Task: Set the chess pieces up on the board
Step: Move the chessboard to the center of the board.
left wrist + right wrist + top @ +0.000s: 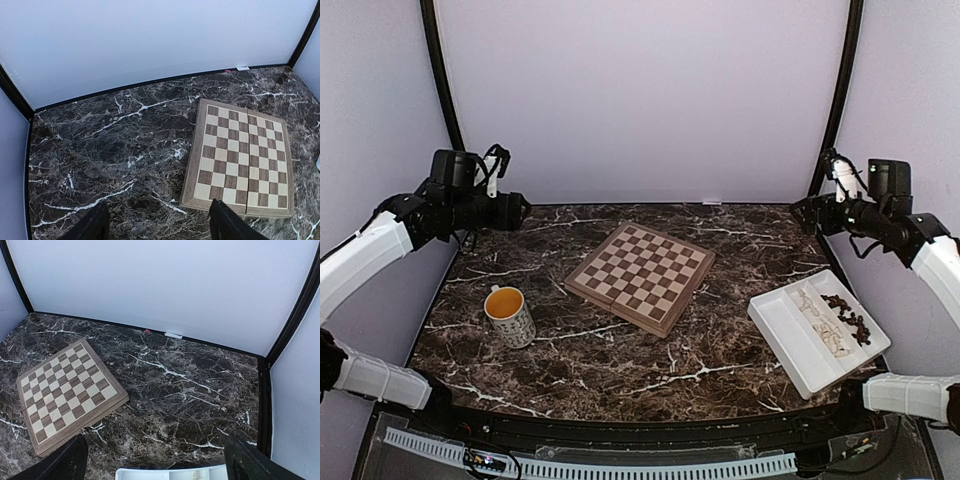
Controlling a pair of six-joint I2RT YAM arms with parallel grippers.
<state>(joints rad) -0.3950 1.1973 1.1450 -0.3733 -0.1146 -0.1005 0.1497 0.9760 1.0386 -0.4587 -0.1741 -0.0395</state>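
- Top external view is showing the mug (510, 316) sitting nearest on the left of the dark marble table (620, 375), its inside looking orange.
- On the near right, the white tray (782, 338) is lying at an angle. The chess pieces (832, 322) are resting in its right-hand part, the pale ones in 1 loose heap and the dark ones just beside them toward the outer rim.
- The board (642, 276) is lying flat in the middle of the table, turned at an angle, well apart from both the mug and the tray.
- The left gripper (518, 210) is hovering high over the far left corner. In the left wrist view its 2 fingers (95, 225) are standing partly apart above bare marble, holding nothing, with the board off to their right.
- The right gripper (806, 214) is hovering high over the far right corner. In the right wrist view its jaws are spreading wide and gripping nothing, and the tray's rim is showing below them.
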